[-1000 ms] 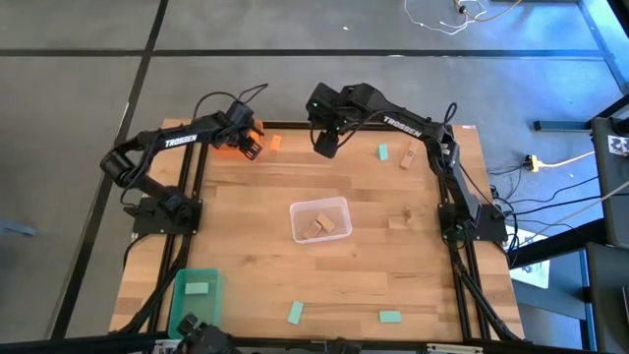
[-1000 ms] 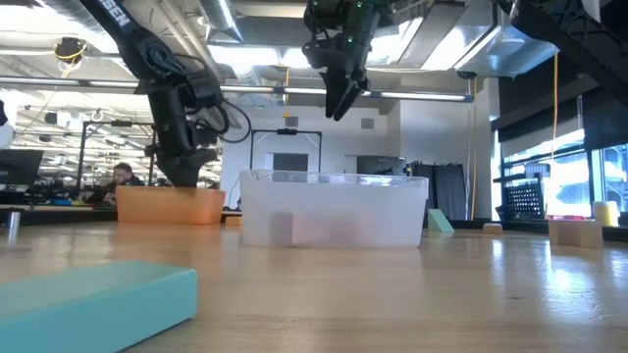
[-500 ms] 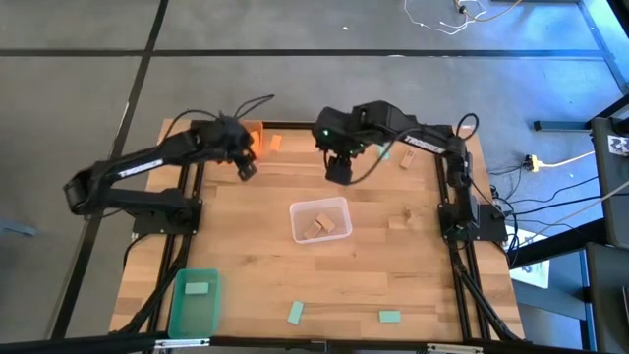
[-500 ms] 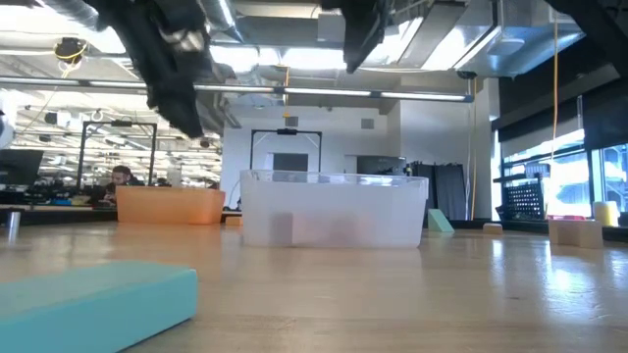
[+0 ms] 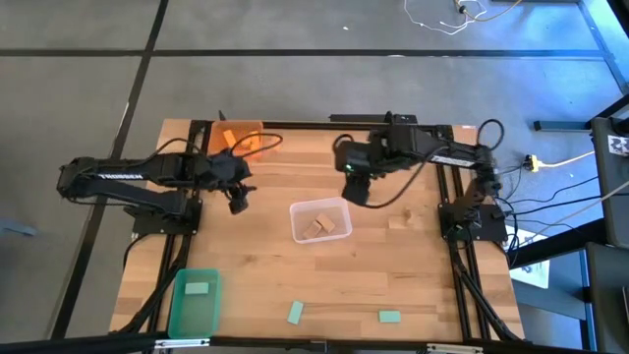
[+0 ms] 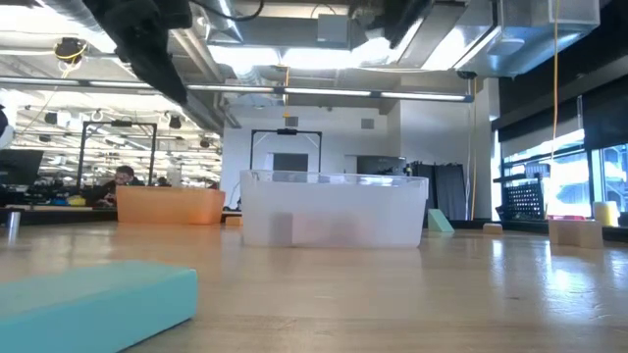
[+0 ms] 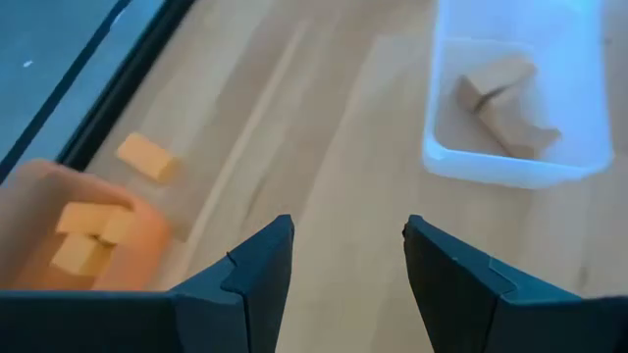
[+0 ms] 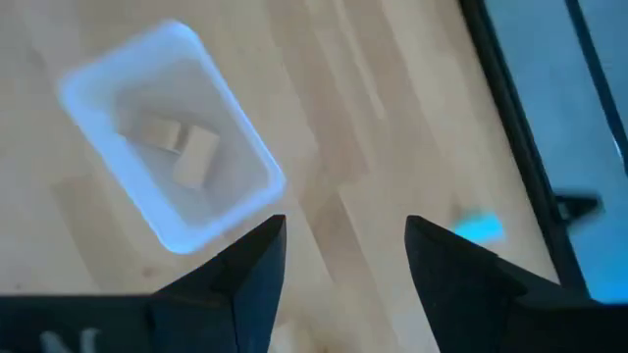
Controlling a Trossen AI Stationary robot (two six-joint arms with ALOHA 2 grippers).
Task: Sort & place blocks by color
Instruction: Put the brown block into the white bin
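Two dark arms hang over a wooden bench (image 5: pixel 246 265) in the overhead view. The left gripper (image 5: pixel 237 203), left of centre in the frame, is partly open and holds nothing; its wrist view shows bare wood between the two dark fingers (image 7: pixel 257 277). The right gripper (image 5: pixel 359 193), just right of centre, is likewise released and empty, hovering beside the upper right corner of the clear bin (image 5: pixel 295 214).

That clear bin sits at the middle of the frame with tan wood blocks (image 5: pixel 320 225) inside; the left wrist view shows them lying tilted against each other. An orange bin (image 5: pixel 243 129) at the upper edge of the bench holds orange blocks (image 7: pixel 86 235), and one orange block (image 7: pixel 146 157) lies on the bench just beside it. A green bin (image 5: pixel 181 305) at the lower left holds a single mint green block (image 5: pixel 198 288).

Two more mint green blocks lie loose along the lower edge, one (image 5: pixel 295 313) below the clear bin and one (image 5: pixel 389 317) to its right. A tan block (image 5: pixel 397 222) rests right of the clear bin.

In the low view both grippers are cut off at the top edge, and the clear bin's contents are only a pale blur behind its wall.
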